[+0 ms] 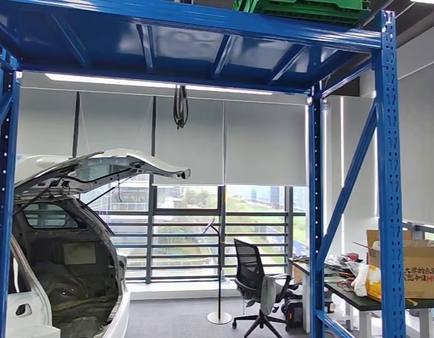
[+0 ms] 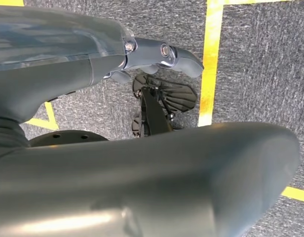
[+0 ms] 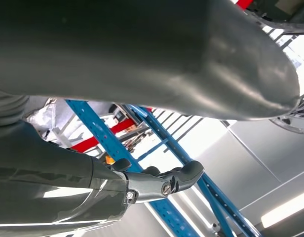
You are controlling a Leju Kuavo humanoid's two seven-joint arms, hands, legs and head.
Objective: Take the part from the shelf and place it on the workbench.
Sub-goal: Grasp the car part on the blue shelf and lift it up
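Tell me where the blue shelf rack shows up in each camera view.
Head view: blue shelf rack frames the picture, beam across top, uprights both sides.
Left wrist view: faces grey carpet with yellow lines instead.
Right wrist view: its beams slant behind the right hand.
Shared landmark: the perforated blue uprights.

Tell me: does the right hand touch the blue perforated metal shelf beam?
Cannot tell. In the right wrist view the right hand overlaps the blue beam, hiding any gap.
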